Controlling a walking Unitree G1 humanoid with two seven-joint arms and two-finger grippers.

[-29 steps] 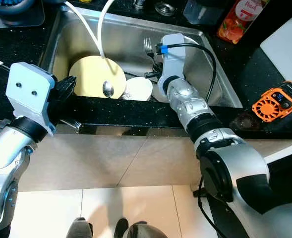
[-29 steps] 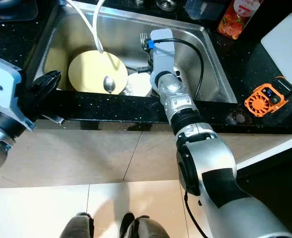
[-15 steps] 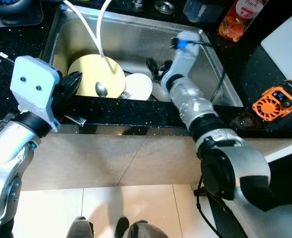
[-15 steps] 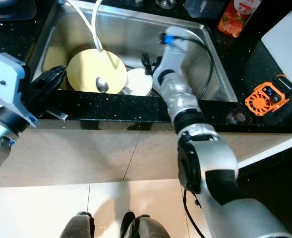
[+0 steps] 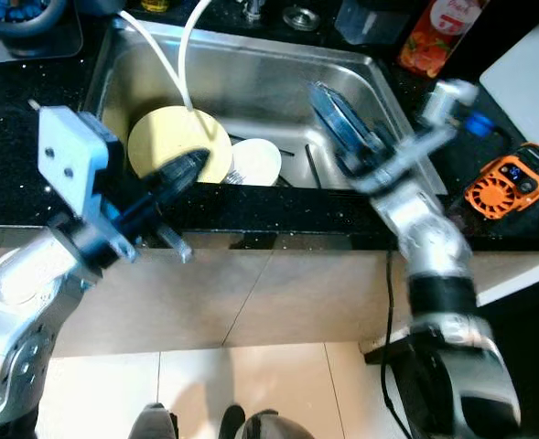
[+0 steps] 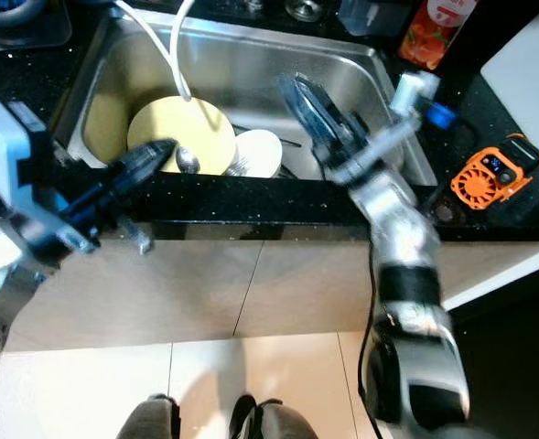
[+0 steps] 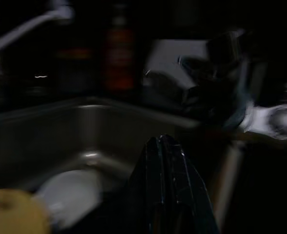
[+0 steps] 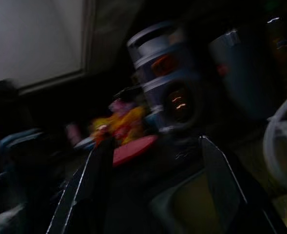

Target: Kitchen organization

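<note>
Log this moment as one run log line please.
right gripper: open and empty, moving above sink | left gripper: fingers together at sink front edge | in sink: yellow plate, white bowl

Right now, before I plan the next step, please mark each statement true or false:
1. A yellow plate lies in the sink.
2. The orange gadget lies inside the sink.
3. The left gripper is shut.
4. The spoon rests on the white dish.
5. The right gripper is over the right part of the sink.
1. True: the yellow plate lies in the sink.
2. False: the orange gadget lies on the black counter, to the right of the sink.
3. True: the left gripper has its fingers together.
4. False: the spoon rests on the yellow plate, beside the white dish.
5. True: the right gripper is there.
</note>
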